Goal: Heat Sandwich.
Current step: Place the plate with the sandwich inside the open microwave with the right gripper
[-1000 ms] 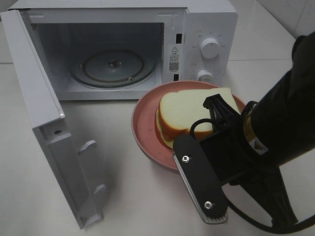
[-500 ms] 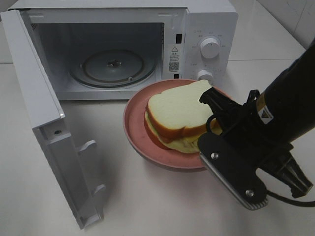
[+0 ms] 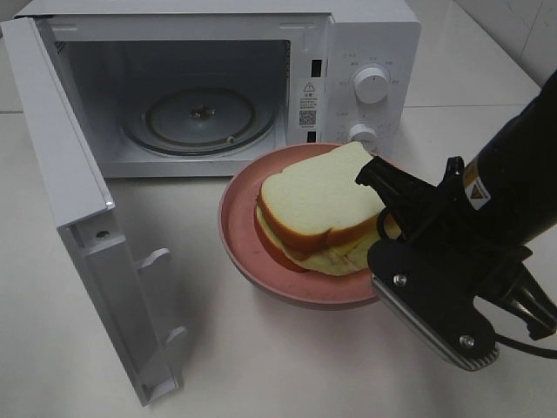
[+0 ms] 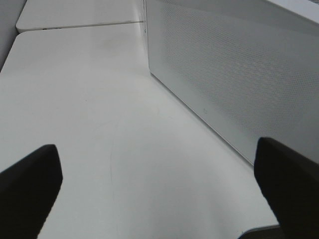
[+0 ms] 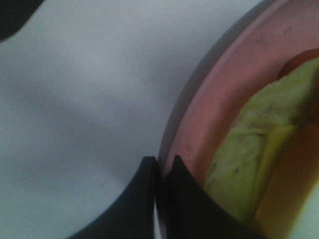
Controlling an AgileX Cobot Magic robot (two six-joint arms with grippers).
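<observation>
one sandwich (image 3: 318, 198): on the pink plate (image 3: 233, 222), just past the tips of the right gripper (image 5: 158, 167)
right gripper: pressed together, pinching the plate's rim
left gripper (image 4: 159, 191): spread wide over the desk (image 4: 99, 124), microwave (image 4: 224, 74) wall beside it

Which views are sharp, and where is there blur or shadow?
Exterior high: sharp, evenly lit, soft shadow beneath the pink plate. Left wrist: left gripper shows as blurred dark shapes. Right wrist: too close, sandwich and right gripper out of focus.
</observation>
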